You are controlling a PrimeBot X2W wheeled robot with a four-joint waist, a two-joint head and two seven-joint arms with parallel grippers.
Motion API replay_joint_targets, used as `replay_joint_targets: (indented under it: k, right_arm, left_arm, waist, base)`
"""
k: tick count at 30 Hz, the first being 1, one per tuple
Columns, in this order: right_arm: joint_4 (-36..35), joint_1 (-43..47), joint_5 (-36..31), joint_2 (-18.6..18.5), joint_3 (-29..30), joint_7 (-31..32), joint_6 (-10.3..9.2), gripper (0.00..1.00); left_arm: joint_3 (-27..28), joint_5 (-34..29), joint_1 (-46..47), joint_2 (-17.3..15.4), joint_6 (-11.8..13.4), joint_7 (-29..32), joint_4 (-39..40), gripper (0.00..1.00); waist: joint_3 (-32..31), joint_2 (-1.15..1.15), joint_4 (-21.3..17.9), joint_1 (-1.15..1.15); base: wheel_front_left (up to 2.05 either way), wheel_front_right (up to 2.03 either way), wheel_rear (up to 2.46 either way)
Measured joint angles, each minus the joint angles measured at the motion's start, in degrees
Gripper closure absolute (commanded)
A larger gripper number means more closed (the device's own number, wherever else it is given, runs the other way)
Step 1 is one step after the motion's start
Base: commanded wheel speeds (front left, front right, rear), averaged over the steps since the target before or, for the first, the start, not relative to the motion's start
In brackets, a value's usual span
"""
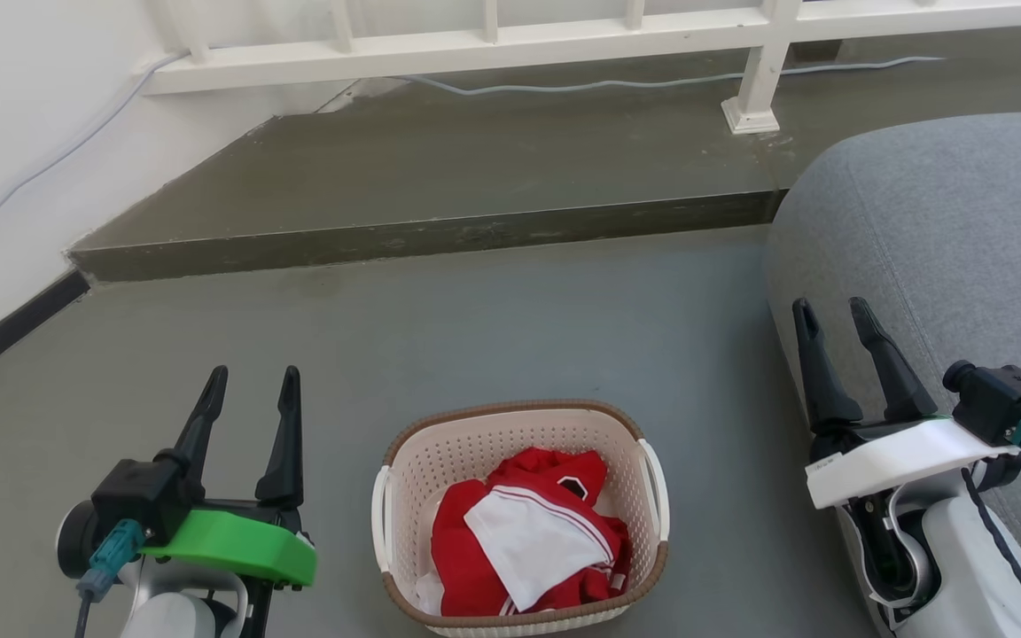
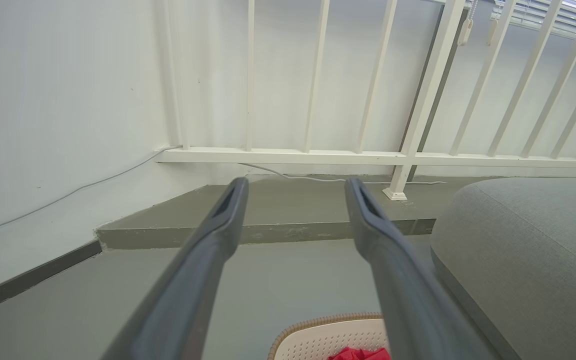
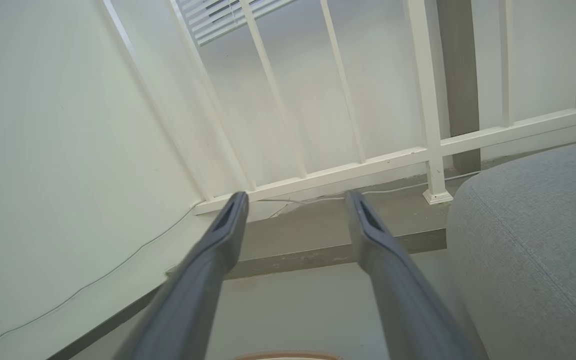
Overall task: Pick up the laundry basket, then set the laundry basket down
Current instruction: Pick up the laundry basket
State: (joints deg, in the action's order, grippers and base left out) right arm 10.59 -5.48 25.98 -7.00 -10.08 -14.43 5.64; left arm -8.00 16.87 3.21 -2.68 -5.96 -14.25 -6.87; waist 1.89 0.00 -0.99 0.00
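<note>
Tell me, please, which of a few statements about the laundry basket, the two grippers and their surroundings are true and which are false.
1. The laundry basket stands on the floor between the left gripper and the right gripper. True.
2. The left gripper is shut on a basket handle. False: it is open, holds nothing and is apart from the basket.
3. The laundry basket is empty. False: red-and-white clothing lies in it.
4. A grey upholstered seat is on the robot's right, by the right gripper. True.
</note>
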Motion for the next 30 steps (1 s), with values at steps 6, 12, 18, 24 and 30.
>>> replay_joint_targets:
  k: [6, 12, 18, 24, 30]
  right_arm:
    - [0.86, 0.01, -0.82, 0.18, 0.53, 0.0, 0.34, 0.0]
    - [1.0, 0.01, -1.35, 0.21, 0.94, 0.0, 0.34, 0.0]
    - [1.26, -0.03, -1.44, 0.43, 1.63, 0.0, 0.34, 0.0]
    - [1.85, -0.78, -1.81, 0.7, 1.96, 0.0, 0.38, 0.0]
    - [2.81, -1.38, -1.85, 0.68, 2.02, -0.01, 0.4, 0.0]
  left_arm:
    - [0.03, 0.0, 0.0, 0.02, -0.01, 0.0, 0.01, 0.0]
    - [0.13, 0.02, 0.0, 0.03, -0.01, 0.0, 0.35, 0.0]
    - [0.11, 0.07, 0.19, 0.03, -0.01, 0.0, 0.62, 0.0]
    - [-0.04, 0.31, 0.73, 0.05, -0.01, 0.0, 0.62, 0.0]
    - [-0.27, 0.6, 1.72, 0.07, 0.04, 0.0, 0.53, 0.0]
  waist:
    - [0.42, 0.0, -0.22, 0.0]
    - [1.57, 0.0, -0.55, 0.0]
    - [3.31, 0.0, -0.95, 0.0]
    - [5.35, 0.0, -1.36, 0.0]
    - [7.56, 0.0, -1.7, 0.0]
  base:
    - [0.0, 0.0, 0.0]
    - [0.0, 0.0, 0.0]
    - [0.0, 0.0, 0.0]
    - [0.0, 0.0, 0.0]
    - [0.0, 0.0, 0.0]
